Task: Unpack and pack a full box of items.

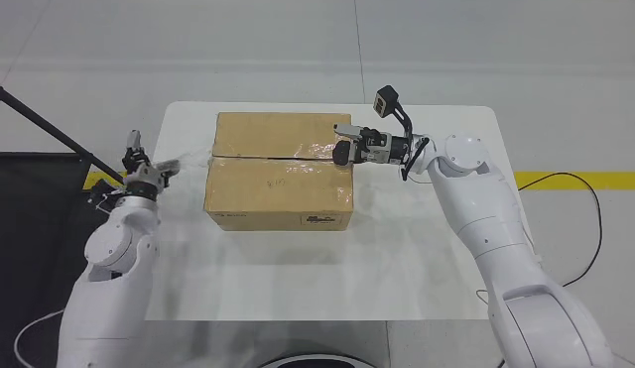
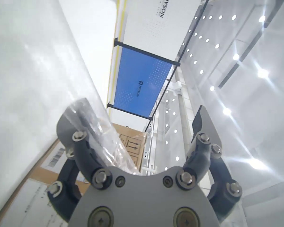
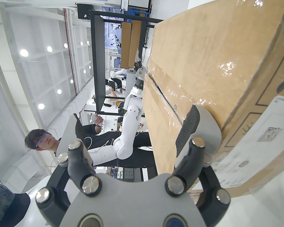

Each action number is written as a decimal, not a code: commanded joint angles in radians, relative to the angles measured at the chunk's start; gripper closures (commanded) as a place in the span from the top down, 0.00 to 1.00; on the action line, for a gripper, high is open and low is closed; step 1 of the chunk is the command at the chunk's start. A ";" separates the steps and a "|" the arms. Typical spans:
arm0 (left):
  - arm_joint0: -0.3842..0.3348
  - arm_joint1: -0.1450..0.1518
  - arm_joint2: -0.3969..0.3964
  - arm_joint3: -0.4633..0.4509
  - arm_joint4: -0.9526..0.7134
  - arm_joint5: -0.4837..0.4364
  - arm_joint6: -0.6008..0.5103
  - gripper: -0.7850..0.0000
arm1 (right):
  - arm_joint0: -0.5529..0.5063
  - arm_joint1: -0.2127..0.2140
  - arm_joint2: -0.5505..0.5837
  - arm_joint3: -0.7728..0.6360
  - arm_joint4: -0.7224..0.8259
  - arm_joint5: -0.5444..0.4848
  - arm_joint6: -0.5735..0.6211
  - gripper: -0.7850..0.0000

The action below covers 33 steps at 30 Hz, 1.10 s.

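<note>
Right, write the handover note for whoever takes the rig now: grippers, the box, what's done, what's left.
Left gripper: open, near the white table's left edge, a strip of clear plastic film clinging to one finger.
Right gripper: open, at the right end of the brown cardboard box, by its top seam.
Box: mid-table, flaps shut, glossy tape along the seam.
Done: nothing out on the table yet.
Left: open the flaps, unpack, repack.

On table (image 1: 417, 259), toward rear centre: box (image 1: 281, 170). At box's right end, by its top: right gripper (image 1: 340, 142). Left of box, apart, near table's left edge: left gripper (image 1: 133, 144).
</note>
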 commanded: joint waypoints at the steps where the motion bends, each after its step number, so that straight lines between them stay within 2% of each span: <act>1: 0.017 -0.001 -0.017 -0.033 0.010 -0.045 0.005 1.00 | 0.000 0.000 0.000 0.000 0.000 0.000 0.000 1.00; 7: 0.053 -0.006 -0.047 -0.146 0.066 -0.124 0.061 1.00 | 0.000 0.000 0.000 0.000 0.000 0.000 0.000 1.00; 14: 0.061 -0.010 -0.052 -0.247 0.122 -0.130 0.084 1.00 | 0.000 0.000 0.000 0.000 0.000 0.000 0.000 1.00; 23: 0.035 -0.018 -0.016 -0.294 0.172 -0.090 0.083 1.00 | 0.000 0.000 0.000 0.000 0.000 0.000 0.000 1.00; 33: 0.041 -0.026 0.003 -0.338 0.176 -0.065 0.054 1.00 | 0.000 0.000 0.000 0.000 0.000 0.000 0.000 1.00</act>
